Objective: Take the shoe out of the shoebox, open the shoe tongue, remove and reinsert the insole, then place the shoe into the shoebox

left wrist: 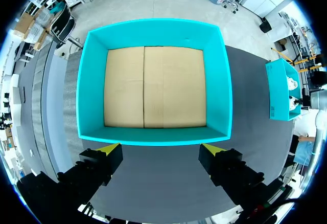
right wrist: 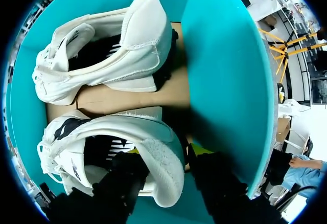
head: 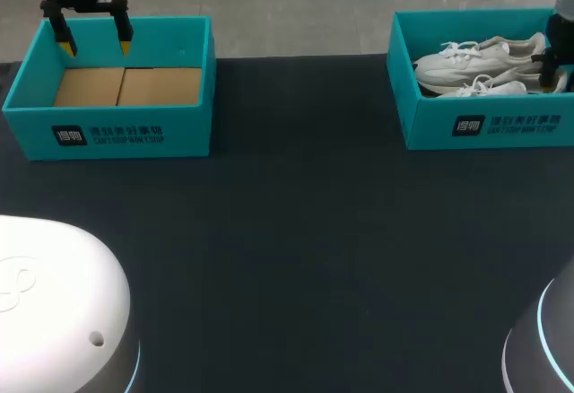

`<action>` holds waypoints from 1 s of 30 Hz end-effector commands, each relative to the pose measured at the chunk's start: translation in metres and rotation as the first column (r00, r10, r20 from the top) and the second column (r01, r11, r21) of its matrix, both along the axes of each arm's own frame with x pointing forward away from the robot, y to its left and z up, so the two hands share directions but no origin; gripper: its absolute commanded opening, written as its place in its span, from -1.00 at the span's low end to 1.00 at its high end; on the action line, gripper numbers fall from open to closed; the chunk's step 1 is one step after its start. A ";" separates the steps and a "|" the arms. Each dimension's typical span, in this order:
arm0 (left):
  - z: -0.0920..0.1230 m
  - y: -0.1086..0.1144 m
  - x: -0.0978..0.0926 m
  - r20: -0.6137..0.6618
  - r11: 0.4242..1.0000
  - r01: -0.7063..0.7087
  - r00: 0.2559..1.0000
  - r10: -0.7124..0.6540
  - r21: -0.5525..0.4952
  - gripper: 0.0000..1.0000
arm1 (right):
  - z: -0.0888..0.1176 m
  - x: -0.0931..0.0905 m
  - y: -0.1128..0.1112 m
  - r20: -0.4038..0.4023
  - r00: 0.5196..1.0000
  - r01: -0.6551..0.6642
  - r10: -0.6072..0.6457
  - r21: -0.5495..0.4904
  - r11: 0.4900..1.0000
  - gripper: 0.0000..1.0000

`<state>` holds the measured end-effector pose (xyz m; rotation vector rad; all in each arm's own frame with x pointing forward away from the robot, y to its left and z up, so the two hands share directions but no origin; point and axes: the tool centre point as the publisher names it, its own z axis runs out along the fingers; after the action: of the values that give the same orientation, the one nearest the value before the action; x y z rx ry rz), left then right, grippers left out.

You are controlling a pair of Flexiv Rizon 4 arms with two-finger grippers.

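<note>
1. A dark table [head: 305, 231] stretches across the foreground, a teal box standing at each far corner.
2. At far left, the empty box [head: 188, 128] shows only its cardboard floor. The left claw [head: 94, 43] hangs above it, fingers spread wide.
3. At far right, the shoebox [head: 430, 115] holds two white shoes lying side by side.
4. The right claw [right wrist: 167, 155] is down inside this shoebox, pinching the heel of the nearer shoe [right wrist: 127, 127], one finger inside the collar and one outside. The second shoe [right wrist: 127, 45] lies just beyond, untouched.

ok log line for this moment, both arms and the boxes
stage: shoe pickup, not lifted | left gripper: open, at empty box | right gripper: in shoebox, at heel of near shoe, grip unclear
</note>
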<state>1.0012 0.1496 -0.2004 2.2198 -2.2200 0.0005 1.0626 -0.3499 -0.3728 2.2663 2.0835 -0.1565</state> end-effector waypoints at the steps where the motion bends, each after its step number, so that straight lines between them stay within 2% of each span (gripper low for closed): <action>1: 0.000 0.000 0.000 0.000 1.000 0.000 1.000 0.000 0.001 1.00 | -0.004 0.005 0.002 -0.014 1.000 0.007 -0.007 -0.005 1.000 -0.35; 3: 0.000 0.000 0.000 0.000 1.000 0.000 1.000 0.000 0.001 1.00 | -0.006 0.004 0.001 -0.017 1.000 0.014 -0.014 -0.011 1.000 -0.51; 6: 0.000 0.000 0.000 0.000 1.000 0.000 1.000 0.000 0.001 1.00 | -0.008 0.003 0.000 -0.020 0.999 0.026 -0.027 -0.019 0.999 -0.93; 7: 0.000 0.000 0.000 0.000 1.000 0.000 1.000 0.000 0.001 1.00 | -0.009 0.003 -0.001 -0.021 0.999 0.029 -0.029 -0.022 0.999 -1.00; 12: 0.000 0.000 0.000 0.000 1.000 0.000 1.000 0.000 0.001 1.00 | -0.012 0.002 -0.004 -0.021 0.998 0.053 -0.053 -0.036 0.998 -1.00; 17: 0.000 0.000 0.000 0.000 1.000 0.000 1.000 0.000 0.001 1.00 | 0.001 0.001 -0.010 -0.014 0.998 0.068 -0.068 -0.032 0.997 -1.00; 20: 0.000 0.000 0.000 0.000 1.000 0.000 1.000 0.000 0.001 1.00 | 0.013 -0.001 -0.015 -0.023 0.996 0.088 -0.089 -0.028 0.996 -1.00; 30: 0.000 0.000 0.000 0.000 1.000 0.000 1.000 0.000 0.001 1.00 | 0.077 -0.011 -0.016 -0.012 0.995 0.094 -0.094 -0.028 0.995 -1.00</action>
<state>1.0012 0.1496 -0.2003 2.2198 -2.2200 0.0006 1.0599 -0.3679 -0.3245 2.3611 1.9717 -0.2140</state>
